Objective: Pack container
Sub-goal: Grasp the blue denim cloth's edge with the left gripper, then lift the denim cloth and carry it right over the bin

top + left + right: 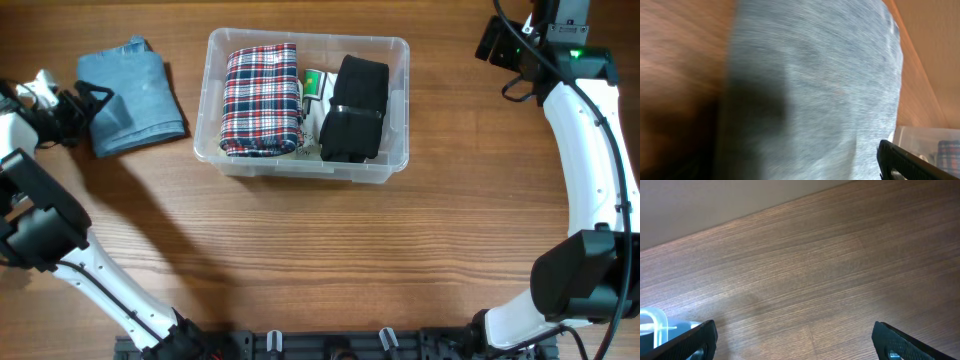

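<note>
Your clear rectangular plastic container (308,36) sits centre-far, holding a plaid garment (262,100) and a black garment (355,108). Left of it lies a folded blue-grey cloth (135,95). Your left gripper (88,112), wide open and empty, is at the cloth's left edge; grasping it looks next. Your right gripper (794,330) is open, empty.

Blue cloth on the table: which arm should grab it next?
Left, probably. The left gripper, open, is right at the blue cloth beside the container. The right gripper, also open, is far off on the container's other side.
</note>
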Controlling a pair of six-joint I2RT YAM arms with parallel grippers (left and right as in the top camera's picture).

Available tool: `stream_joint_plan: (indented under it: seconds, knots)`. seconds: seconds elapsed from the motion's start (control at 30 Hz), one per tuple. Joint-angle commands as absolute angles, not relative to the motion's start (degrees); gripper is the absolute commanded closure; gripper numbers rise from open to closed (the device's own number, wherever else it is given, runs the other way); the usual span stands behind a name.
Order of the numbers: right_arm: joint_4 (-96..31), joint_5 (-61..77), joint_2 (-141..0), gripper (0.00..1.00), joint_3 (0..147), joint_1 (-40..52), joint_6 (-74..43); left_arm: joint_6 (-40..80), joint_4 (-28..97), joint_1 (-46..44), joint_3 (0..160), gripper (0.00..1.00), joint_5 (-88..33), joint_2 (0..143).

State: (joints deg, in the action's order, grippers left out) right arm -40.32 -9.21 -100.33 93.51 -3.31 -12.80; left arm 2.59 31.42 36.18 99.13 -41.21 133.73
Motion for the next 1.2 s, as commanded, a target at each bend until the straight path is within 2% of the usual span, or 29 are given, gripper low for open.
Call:
stream_joint_plan:
  seconds: [0.0, 0.13, 0.17, 0.2, 0.27, 0.3, 0.37, 0.53, 0.7, 1.0, 1.17]
  knots:
    - [-40.4, -9.0, -101.2, 0.0, 93.3, -3.3, -13.7, 1.9, 31.4, 33.7, 98.6, 0.0, -40.9, 138.6]
    - [-40.3, -9.0, -101.2, 0.0, 93.3, -3.3, -13.6, 1.9, 31.7, 33.2, 98.6, 0.0, -40.7, 139.6]
    - [-40.4, -9.0, -101.2, 0.0, 93.3, -3.4, -13.6, 1.9, 31.9, 33.2, 98.6, 0.07, -40.7, 139.6]
    - [-40.3, -9.0, -101.2, 0.0, 93.3, -3.3, -13.7, 1.9, 32.1, 33.3, 98.6, 0.22, -40.7, 139.6]
    - [-40.3, -9.0, -101.2, 0.0, 93.3, -3.3, -13.7, 1.9, 33.0, 33.3, 98.6, 0.59, -40.7, 139.6]
    - [-40.4, -9.0, -101.2, 0.0, 93.3, -3.3, -13.7, 1.9, 33.3, 33.3, 98.6, 0.81, -40.7, 139.6]
    - [-40.3, -9.0, -101.2, 0.0, 93.3, -3.3, -13.7, 1.9, 33.7, 33.3, 98.6, 0.96, -40.7, 139.6]
    - [-40.3, -9.0, -101.2, 0.0, 93.3, -3.3, -13.7, 1.9, 34.0, 33.3, 98.7, 0.96, -46.9, 138.1]
    - [-40.3, -9.0, -101.2, 0.0, 93.3, -3.3, -13.7, 4.7, 34.1, 33.3, 99.6, 0.96, -52.9, 130.6]
    - [-40.3, -9.0, -101.2, 0.0, 93.3, -3.3, -13.7, 13.0, 34.1, 33.2, 99.6, 0.96, -54.0, 104.6]
    - [-40.3, -9.0, -101.2, 0.0, 93.3, -3.4, -13.7, 18.8, 34.7, 29.7, 99.6, 0.96, -57.1, 91.2]
